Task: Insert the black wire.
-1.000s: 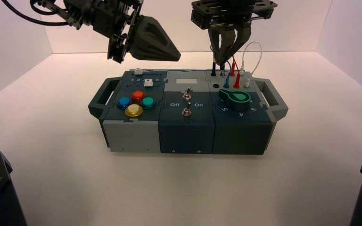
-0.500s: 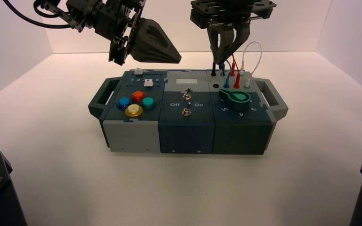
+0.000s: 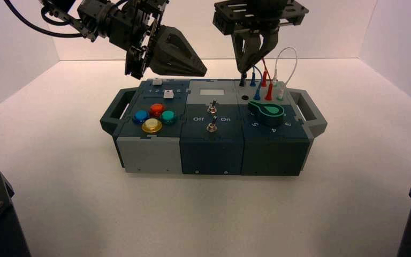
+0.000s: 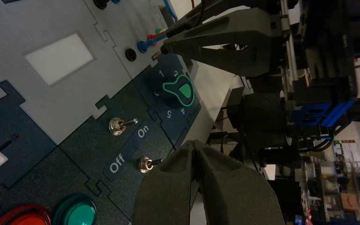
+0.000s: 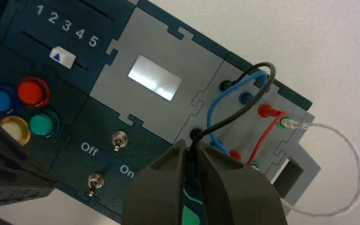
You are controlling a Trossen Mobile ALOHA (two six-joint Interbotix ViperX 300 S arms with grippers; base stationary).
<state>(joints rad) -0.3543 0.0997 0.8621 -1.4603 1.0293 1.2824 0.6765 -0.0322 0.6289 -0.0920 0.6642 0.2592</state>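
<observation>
The black wire (image 5: 243,108) loops from its plugged end in the back left socket (image 5: 225,86) of the box's wire panel to my right gripper (image 5: 191,150). That gripper is shut on the wire's free black plug and holds it just above the empty front socket (image 5: 196,133). In the high view the right gripper (image 3: 244,68) hangs over the wire panel, with the empty socket (image 3: 245,98) in front of it. My left gripper (image 3: 200,68) is shut and empty, hovering above the box's back, left of the display; it also shows in the left wrist view (image 4: 194,145).
The box (image 3: 112,115) carries coloured buttons (image 3: 152,118), two toggle switches (image 3: 212,116), a green knob (image 3: 270,111) and blue, red and white leads (image 3: 267,88) right beside the black sockets. White walls enclose the table.
My right gripper has moved left with the black plug, from over the blue lead to over the black sockets. My left arm has shifted slightly.
</observation>
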